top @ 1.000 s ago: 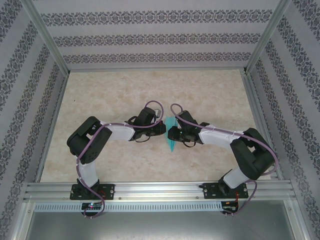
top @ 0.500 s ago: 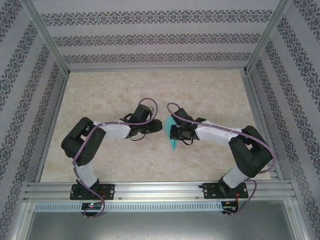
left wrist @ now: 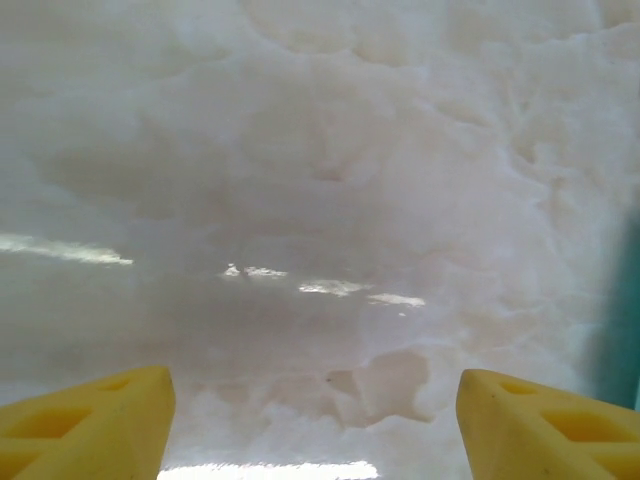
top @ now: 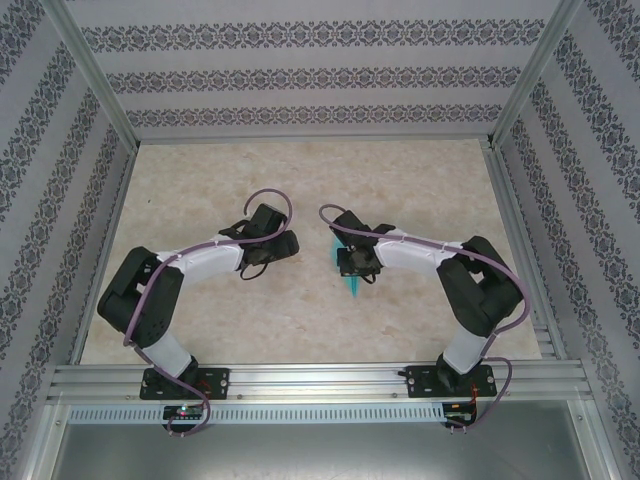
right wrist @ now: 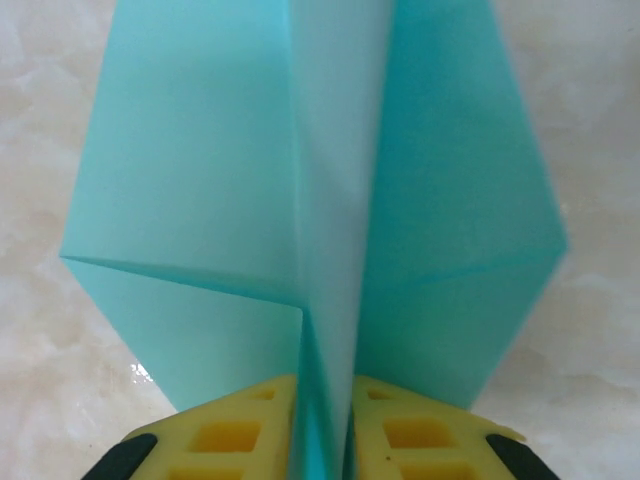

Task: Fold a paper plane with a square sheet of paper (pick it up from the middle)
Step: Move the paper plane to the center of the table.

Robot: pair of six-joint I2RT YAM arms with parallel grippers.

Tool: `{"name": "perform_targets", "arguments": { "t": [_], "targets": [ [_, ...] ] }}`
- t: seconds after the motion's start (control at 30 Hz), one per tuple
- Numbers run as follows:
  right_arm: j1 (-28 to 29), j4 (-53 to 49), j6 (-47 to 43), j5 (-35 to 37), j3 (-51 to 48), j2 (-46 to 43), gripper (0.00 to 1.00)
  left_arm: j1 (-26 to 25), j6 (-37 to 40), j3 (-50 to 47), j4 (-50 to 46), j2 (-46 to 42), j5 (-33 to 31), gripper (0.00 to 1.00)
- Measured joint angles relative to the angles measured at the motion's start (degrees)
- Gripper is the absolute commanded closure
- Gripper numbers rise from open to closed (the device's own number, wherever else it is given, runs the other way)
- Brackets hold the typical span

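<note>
Seems late in the fold: clamps the right gripper (right wrist: pixel 325 425) on the centre ridge of the paper plane (right wrist: pixel 300 180), just right of centre in the overhead frame, with the left gripper (left wrist: pixel 315 425) spread wide and empty further left, and next likely needs a gentle set-down on the table (top: pixel 420 180).

Top edge cuts off the paper plane (right wrist: pixel 200 180).

paper plane (right wrist: pixel 200 180): plain teal, no writing I can read.
wallpaper (top: pixel 300 80): repeating ornament bands, no letters.
table (top: pixel 400 180): marbled top, unmarked.
rail (top: pixel 320 380): grooved metal by the arm bases, nothing legible from where I stand.
</note>
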Motion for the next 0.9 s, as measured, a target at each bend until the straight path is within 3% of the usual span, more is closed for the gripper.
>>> {"name": "perform_targets", "arguments": {
  "t": [0.2, 0.43, 0.67, 0.9],
  "targets": [
    [0.9, -0.2, 0.0, 0.2, 1.0, 0.7, 0.77, 0.0, 0.0, 0.0, -2.1, -0.9, -2.1, 0.14],
    [0.9, -0.1, 0.8, 0.9, 1.4, 3.0, 0.87, 0.4, 0.1, 0.0, -4.2, -1.7, -4.3, 0.0],
    [1.1, -2.0, 1.3, 1.8, 4.4, 3.0, 0.89, 1.6, 0.2, 0.0, -7.1, -4.7, -7.1, 0.0],
    [0.4, -3.0, -0.7, 3.6, 16.6, 6.2, 0.9, 3.3, 0.4, -0.5, -8.6, -8.1, -8.5, 0.0]
  ]
}}
